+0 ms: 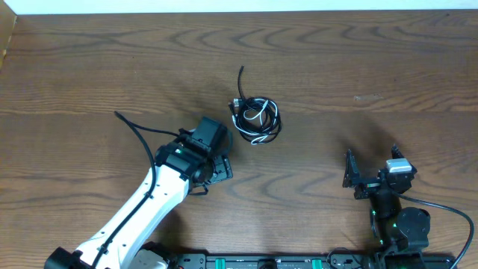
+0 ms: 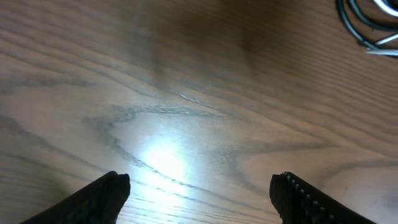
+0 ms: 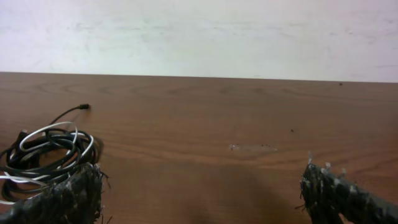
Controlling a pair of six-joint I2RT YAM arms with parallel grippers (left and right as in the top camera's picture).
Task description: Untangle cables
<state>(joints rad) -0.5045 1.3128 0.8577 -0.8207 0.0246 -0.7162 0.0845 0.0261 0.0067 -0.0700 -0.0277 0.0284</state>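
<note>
Cables (image 1: 255,118) bunched in a coil mid-table, near left gripper (image 1: 217,169) but not touching; its jaws apart, empty; right gripper (image 1: 357,178) spread wide, empty, well apart from coil

robotics lab bench: wood-grain desk (image 1: 373,60), left arm (image 1: 142,205) and right arm (image 1: 403,224) based at a black rail (image 1: 261,262) along its near edge, white wall (image 3: 199,31) beyond its far edge.

The overhead looks straight down on the whole table (image 1: 89,67). Left wrist hovers close, cables (image 2: 379,42) at two o'clock; right wrist sits higher, facing the wall (image 3: 199,31), same cables (image 3: 50,146) at eight.
</note>
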